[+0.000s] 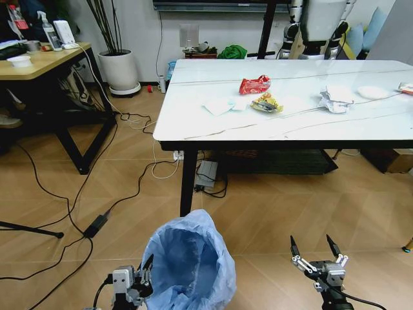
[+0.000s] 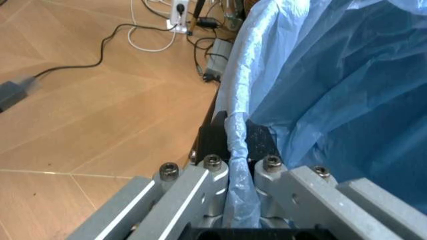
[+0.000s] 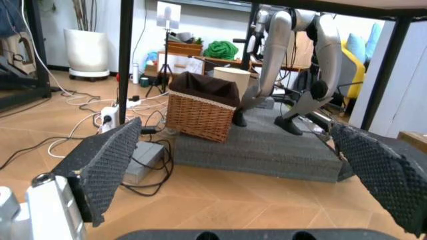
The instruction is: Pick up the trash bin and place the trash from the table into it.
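The left gripper [image 2: 233,200] is pinching the crinkled blue bag rim of the bin [image 1: 190,265] between its jaws. The right gripper [image 1: 316,248] is hovering near right, jaws wide, while crumpled wrappers [image 1: 255,84] are lying on the veined tabletop [image 1: 213,126].

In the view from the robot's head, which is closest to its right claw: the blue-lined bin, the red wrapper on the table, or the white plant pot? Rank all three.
From the right gripper, low on the right with fingers open:
1. The trash bin, just beside it on the floor, its rim pinched by the left gripper.
2. The red wrapper, ahead on the table.
3. The white plant pot, far off to the left by the wall.
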Robot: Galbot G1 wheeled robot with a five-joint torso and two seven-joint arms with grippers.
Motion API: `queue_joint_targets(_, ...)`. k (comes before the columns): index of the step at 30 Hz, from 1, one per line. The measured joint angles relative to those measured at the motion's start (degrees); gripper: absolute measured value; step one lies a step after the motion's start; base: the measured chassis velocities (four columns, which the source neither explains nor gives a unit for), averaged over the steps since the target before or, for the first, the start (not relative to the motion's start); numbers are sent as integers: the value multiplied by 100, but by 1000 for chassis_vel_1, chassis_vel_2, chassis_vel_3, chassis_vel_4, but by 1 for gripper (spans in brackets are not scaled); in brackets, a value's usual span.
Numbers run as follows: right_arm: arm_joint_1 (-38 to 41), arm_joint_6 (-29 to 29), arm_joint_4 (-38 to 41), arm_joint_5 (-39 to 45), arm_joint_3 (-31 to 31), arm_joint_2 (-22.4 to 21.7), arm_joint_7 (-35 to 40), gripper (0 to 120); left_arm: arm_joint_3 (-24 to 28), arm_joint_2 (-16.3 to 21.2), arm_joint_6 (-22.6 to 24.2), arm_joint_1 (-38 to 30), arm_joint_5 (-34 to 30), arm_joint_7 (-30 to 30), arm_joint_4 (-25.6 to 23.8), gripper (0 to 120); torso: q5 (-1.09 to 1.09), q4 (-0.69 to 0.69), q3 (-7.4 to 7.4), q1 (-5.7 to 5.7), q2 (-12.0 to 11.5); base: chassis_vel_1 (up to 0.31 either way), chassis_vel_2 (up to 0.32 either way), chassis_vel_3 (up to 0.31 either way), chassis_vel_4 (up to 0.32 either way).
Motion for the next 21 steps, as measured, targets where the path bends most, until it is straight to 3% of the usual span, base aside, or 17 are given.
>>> queue_joint_targets(21,91,-67,-25,62,-3,-4,3,100,-85,-29,44,-127,-177,15,113,0,0,0,342,192,534,0,0,0,0)
